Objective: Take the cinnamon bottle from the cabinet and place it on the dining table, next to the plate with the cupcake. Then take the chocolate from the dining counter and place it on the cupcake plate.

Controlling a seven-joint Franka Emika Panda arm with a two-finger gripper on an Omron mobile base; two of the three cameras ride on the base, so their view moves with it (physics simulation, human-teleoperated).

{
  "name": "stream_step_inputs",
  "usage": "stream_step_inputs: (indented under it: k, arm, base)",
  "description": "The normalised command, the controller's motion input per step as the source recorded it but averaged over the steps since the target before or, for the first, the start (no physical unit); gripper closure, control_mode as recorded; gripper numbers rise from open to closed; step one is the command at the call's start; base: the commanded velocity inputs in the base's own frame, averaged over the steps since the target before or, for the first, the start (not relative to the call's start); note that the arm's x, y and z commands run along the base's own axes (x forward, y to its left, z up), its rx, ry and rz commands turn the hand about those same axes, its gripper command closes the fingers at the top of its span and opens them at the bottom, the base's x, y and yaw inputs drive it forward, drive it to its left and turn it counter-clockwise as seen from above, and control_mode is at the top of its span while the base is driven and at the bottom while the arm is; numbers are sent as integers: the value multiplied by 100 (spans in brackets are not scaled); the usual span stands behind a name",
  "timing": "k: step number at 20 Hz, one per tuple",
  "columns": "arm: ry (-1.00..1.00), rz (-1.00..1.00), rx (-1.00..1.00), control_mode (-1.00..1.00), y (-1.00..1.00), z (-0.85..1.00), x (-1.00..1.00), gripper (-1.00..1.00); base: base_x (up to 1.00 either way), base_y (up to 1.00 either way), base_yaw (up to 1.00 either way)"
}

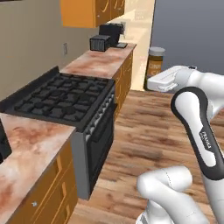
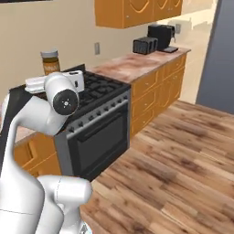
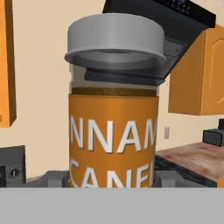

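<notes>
The jaws are gripping the cinnamon bottle [image 3: 113, 127], which is standing upright between them in the hand view, its grey cap on top and its orange label with white letters facing the camera. In the left base view the bottle [image 1: 155, 63] is showing just above the white hand, held up in the air over the wooden floor [image 1: 153, 135], to the right of the stove [image 1: 61, 98]. In the right base view the bottle [image 2: 50, 61] is rising behind the hand, in front of the beige wall, above the near end of the stove [image 2: 98, 91]. A marbled surface [image 1: 103, 61] is running beyond the stove, carrying a dark toaster [image 1: 99, 43] and a coffee machine [image 1: 111, 33]. Orange cabinets [image 2: 137, 11] are hanging above it.
</notes>
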Motion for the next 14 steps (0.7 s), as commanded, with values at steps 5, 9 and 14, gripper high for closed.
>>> stream_step_inputs:
  k: [5, 9, 14]
  arm:
    - [0, 0, 0, 100, 0, 0, 0, 100]
    - [0, 0, 0, 100, 0, 0, 0, 100]
    - [0, 0, 0, 100, 0, 0, 0, 100]
  base:
    - [0, -52, -78]
    - [0, -52, -80]
    - [0, -58, -81]
